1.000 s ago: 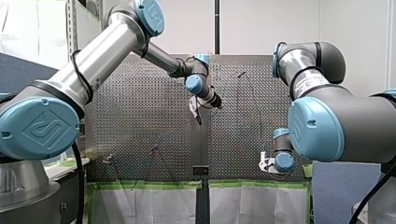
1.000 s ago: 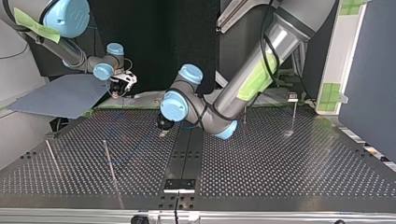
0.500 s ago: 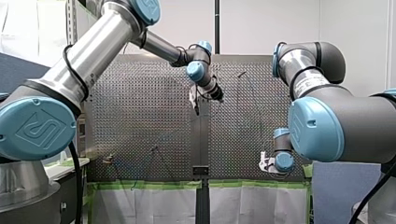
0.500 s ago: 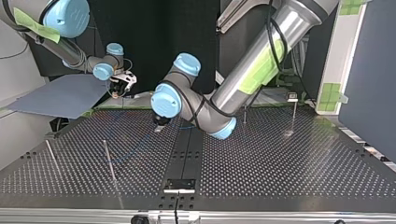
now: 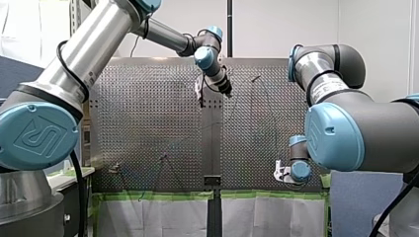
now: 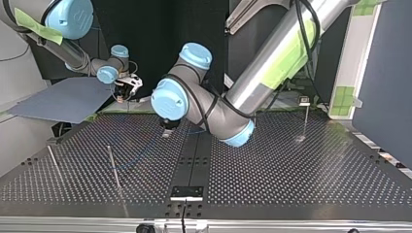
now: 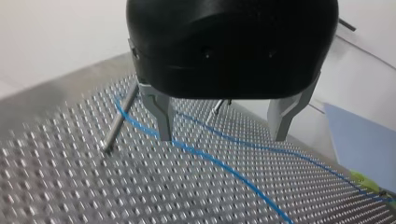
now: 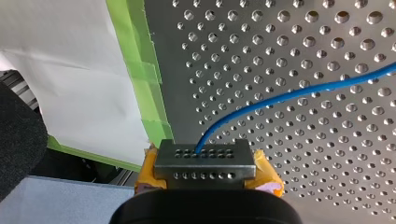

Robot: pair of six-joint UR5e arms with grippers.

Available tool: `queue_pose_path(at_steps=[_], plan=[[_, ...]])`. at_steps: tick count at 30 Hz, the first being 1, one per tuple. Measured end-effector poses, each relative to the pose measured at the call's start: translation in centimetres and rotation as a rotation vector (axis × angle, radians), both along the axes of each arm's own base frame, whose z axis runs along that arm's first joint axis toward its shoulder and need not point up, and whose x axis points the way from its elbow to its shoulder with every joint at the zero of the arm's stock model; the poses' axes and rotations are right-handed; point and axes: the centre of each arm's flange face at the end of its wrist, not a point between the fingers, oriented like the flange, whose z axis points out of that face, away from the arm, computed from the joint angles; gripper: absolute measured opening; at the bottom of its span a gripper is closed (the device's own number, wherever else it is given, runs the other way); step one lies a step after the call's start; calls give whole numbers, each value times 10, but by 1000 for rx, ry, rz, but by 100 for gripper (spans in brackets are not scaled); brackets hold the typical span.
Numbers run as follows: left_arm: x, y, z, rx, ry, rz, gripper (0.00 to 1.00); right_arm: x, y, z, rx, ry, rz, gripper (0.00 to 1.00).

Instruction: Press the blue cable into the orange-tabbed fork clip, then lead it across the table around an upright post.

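In the left wrist view, my left gripper hovers over the perforated table. Its metal fingers are wide apart and nothing is between them. The blue cable lies flat on the table below, in two lines. One line passes just by the tip of one finger and the other runs under the gap. An upright post stands beside that finger, near the cable. I judge the step in hand is the lift of my open left gripper away from the cable. I can see the orange-tabbed clip in the right wrist view, with the blue cable running through it. The next move is to keep lifting away from the cable.

In the right wrist view, my right gripper is clamped on the clip. The cable comes out between its orange tabs and curves away over the table. Green tape marks the table edge near it.

In the front view, my left arm reaches far over the table to the middle, with its wrist bent down. My right gripper sits low at the near edge, at the view's right.

In the top view, my left gripper points down high above the table, past the middle, well apart from my right gripper.
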Motion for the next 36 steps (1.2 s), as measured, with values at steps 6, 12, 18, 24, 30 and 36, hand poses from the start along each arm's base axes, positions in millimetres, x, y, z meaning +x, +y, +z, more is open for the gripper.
queue_pose_path(at_steps=[6, 12, 18, 24, 30, 36], plan=[[-19, 3, 30, 21, -27, -60, 100, 0, 0, 0, -1, 0, 1, 2], [-29, 0, 54, 11, -94, -124, 100, 1, -1, 1, -3, -1, 3, 2], [-31, -10, 58, -15, -138, -181, 100, 2, -2, 1, -5, -3, 7, 2], [-29, -18, 60, -58, -168, -195, 100, 3, -2, 2, -5, -3, 8, 2], [-27, -24, 65, -97, -204, -216, 100, 4, -1, 1, -4, -3, 9, 2], [-28, -28, 69, -112, -222, -222, 100, 5, -1, 1, -4, -3, 11, 2]])
